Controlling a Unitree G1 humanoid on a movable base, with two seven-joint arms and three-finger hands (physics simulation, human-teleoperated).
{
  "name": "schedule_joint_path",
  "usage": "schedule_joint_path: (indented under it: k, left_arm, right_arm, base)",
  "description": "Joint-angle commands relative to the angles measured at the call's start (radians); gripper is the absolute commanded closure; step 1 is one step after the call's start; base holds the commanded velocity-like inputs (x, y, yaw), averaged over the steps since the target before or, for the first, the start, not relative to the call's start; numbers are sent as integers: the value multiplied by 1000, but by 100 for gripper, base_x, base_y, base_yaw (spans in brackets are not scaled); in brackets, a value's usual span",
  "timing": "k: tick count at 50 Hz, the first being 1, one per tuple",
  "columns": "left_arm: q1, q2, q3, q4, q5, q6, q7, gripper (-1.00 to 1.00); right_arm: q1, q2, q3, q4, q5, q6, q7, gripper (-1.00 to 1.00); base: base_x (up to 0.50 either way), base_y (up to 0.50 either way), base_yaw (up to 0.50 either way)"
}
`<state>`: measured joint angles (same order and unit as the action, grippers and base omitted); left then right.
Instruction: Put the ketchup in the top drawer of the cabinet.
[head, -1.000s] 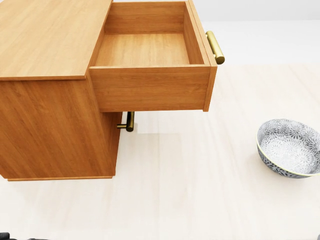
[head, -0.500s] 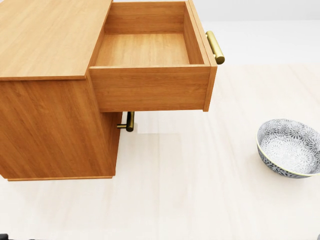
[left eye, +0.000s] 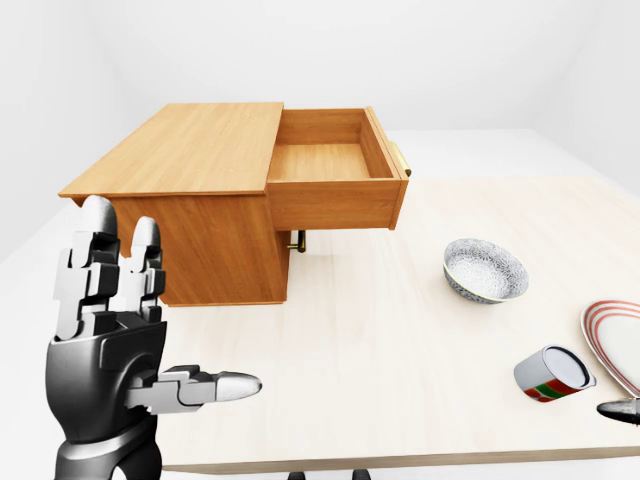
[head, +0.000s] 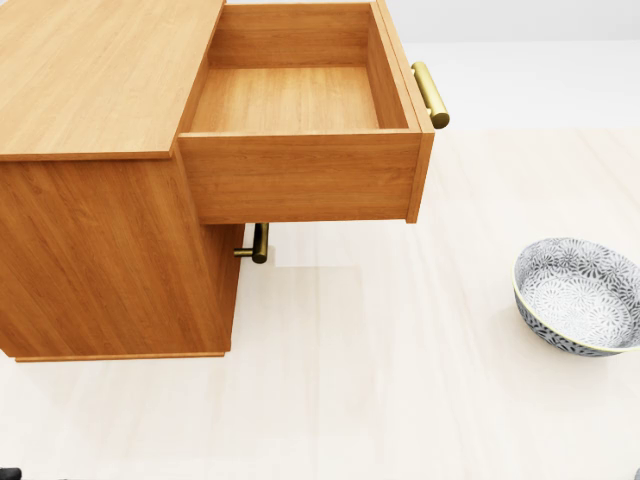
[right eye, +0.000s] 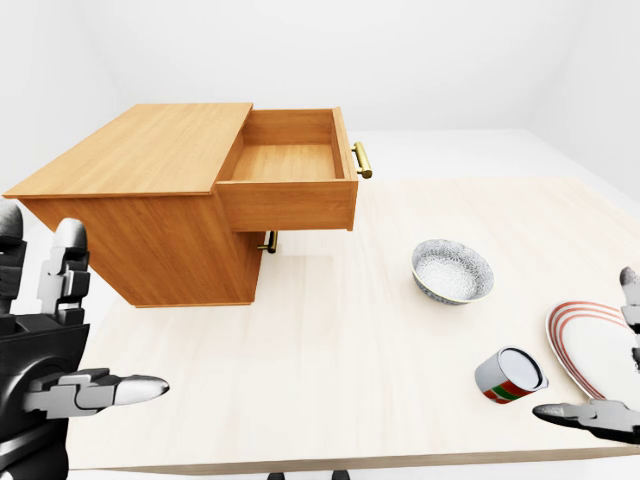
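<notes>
On the pale table (left eye: 380, 350) a wooden cabinet (left eye: 190, 200) stands toward the left of the eye views, its top drawer (head: 300, 100) pulled fully out with bare wood inside and a brass handle (head: 431, 94) on its face; a second brass handle (head: 257, 243) peeks from beneath it, the lower drawer it belongs to mostly hidden. Right of the cabinet and well apart from it sits a patterned bowl (right eye: 453, 271). Nearer the bottom right lies a mug (right eye: 510, 375) with red and green bands, standing upright, just beside a red-rimmed plate (right eye: 600, 345) cut off by the view's edge. No ketchup bottle shows in any view. Low at the left, the left hand (left eye: 110, 340) is raised with fingers (left eye: 100, 260) upright and thumb stretched sideways, spread and holding nothing. Only the right hand (right eye: 610, 400) fingertips enter at the lower right corner, apart and empty, the rest out of view.
</notes>
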<state>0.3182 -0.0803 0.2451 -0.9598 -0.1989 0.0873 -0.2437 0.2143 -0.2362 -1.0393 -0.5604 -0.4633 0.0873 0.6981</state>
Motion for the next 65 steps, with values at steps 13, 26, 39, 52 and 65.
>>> schedule_joint_path:
  k: [13, 26, 39, 52, 65]
  left_arm:
    - [-2, 5, -9, 22, 9, 0, 5, -100]
    - [0, 6, -10, 19, 8, 0, 6, -100]
    - [5, 7, -25, 23, 21, 0, 13, -100]
    - [13, 6, -40, 32, 32, 0, 15, -100]
    - [12, 12, -52, 46, 39, 0, 20, -100]
  right_arm:
    - [19, -13, 74, 205, -18, 0, 0, -100]
    - [24, -45, 68, 315, -21, 0, 0, -100]
    - [-2, -126, 84, 410, -31, 0, 0, -100]
    - [-25, -178, 96, 469, -38, 0, 0, -100]
    - [-79, -237, 177, 543, -63, 0, 0, -100]
  base:
    - [0, 0, 0]
    - [0, 0, 0]
    - [0, 0, 0]
    - [0, 0, 0]
    - [0, 0, 0]
